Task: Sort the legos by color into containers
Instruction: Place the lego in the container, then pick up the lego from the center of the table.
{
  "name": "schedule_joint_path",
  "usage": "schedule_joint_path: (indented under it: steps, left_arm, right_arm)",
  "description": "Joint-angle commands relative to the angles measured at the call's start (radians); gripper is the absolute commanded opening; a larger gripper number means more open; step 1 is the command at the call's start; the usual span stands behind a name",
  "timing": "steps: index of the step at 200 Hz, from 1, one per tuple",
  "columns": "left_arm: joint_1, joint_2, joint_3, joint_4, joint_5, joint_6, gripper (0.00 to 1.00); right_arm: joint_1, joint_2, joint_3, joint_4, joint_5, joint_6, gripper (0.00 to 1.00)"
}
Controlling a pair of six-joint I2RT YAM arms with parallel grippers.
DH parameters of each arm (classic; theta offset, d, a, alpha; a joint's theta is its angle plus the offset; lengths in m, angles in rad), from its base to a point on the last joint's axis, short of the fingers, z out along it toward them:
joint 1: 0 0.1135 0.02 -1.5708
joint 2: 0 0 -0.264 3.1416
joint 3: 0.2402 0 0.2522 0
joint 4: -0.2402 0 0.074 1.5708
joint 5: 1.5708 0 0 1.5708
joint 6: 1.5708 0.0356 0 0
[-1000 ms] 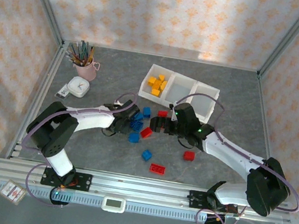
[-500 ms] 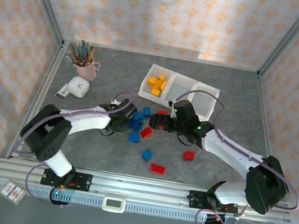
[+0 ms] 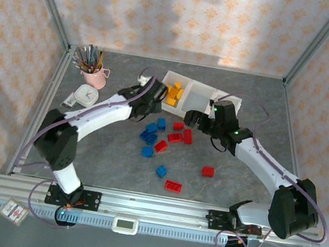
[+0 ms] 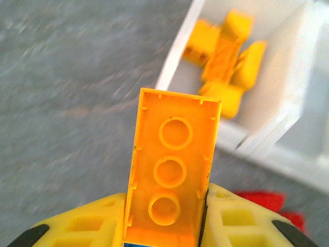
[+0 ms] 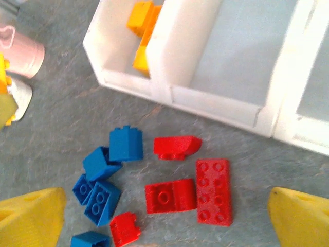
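From above, the left gripper hangs just beside the left end of the tray, whose left compartment holds yellow bricks. Its grip is too small to make out here. The right gripper is near the tray's front wall, above loose red bricks. Blue bricks lie on the table to their left. A pink cup stands well apart, far left.

Left wrist: the jaws are nearly closed, clamping a yellow brick by its sides, its hollow underside toward the camera. Beyond it lies the compartment of yellow bricks, blurred.

Right wrist: the fingers stand wide apart with nothing between them, over red and blue bricks in front of the tray.
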Motion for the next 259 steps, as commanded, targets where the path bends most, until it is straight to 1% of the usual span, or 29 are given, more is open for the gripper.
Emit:
schedule_joint_path:
  steps: [1, 21, 49, 62, 86, 109, 119, 143, 161, 175, 182, 213, 230, 259]
  left_arm:
    - [0.006, 0.145, 0.169, -0.023, -0.059, 0.034, 0.34]
    - [0.01, 0.313, 0.359, -0.057, -0.069, 0.044, 0.34]
    - [0.029, 0.499, 0.595, -0.108, -0.079, 0.044, 0.35]
    - [0.037, 0.562, 0.686, -0.125, -0.074, 0.074, 0.38]
    - [0.044, 0.623, 0.811, -0.184, -0.07, 0.079, 0.52]
    - [0.046, 0.59, 0.796, -0.185, -0.089, 0.078, 0.55]
    - [0.048, 0.565, 0.776, -0.185, -0.084, 0.077, 0.58]
    - [0.045, 0.467, 0.672, -0.17, -0.038, 0.065, 0.58]
    - [0.04, 0.344, 0.504, -0.099, 0.004, 0.056, 0.59]
    - [0.041, 0.225, 0.342, -0.031, 0.038, 0.056, 0.6]
    - [0.041, 0.164, 0.274, -0.005, 0.049, 0.024, 0.61]
    - [0.04, -0.078, -0.022, 0.064, 0.065, -0.017, 0.65]
    - [0.041, -0.187, -0.153, 0.082, 0.073, -0.046, 0.69]
    - [0.04, -0.348, -0.315, 0.066, 0.073, -0.089, 0.75]
  right_arm:
    - [-0.045, -0.034, 0.027, -0.002, 0.025, -0.017, 1.0]
    - [-0.08, -0.032, 0.03, -0.007, 0.026, -0.016, 1.0]
    - [-0.087, -0.037, 0.039, -0.018, 0.044, -0.035, 1.0]
    - [-0.087, -0.037, 0.043, -0.022, 0.048, -0.047, 1.0]
    - [-0.086, -0.03, 0.047, -0.028, 0.029, -0.069, 1.0]
    - [-0.085, -0.029, 0.049, -0.032, 0.009, -0.079, 1.0]
    - [-0.082, -0.028, 0.052, -0.032, -0.007, -0.081, 1.0]
    - [-0.054, -0.025, 0.064, -0.052, 0.005, -0.087, 1.0]
    - [-0.01, -0.017, 0.073, -0.073, 0.035, -0.095, 1.0]
    - [0.03, -0.006, 0.082, -0.095, 0.056, -0.1, 1.0]
    - [0.051, 0.001, 0.086, -0.106, 0.068, -0.103, 1.0]
    - [0.151, 0.04, 0.1, -0.149, 0.116, -0.101, 1.0]
    - [0.2, 0.073, 0.11, -0.173, 0.134, -0.091, 1.0]
    - [0.293, 0.11, 0.113, -0.186, 0.174, -0.062, 1.0]
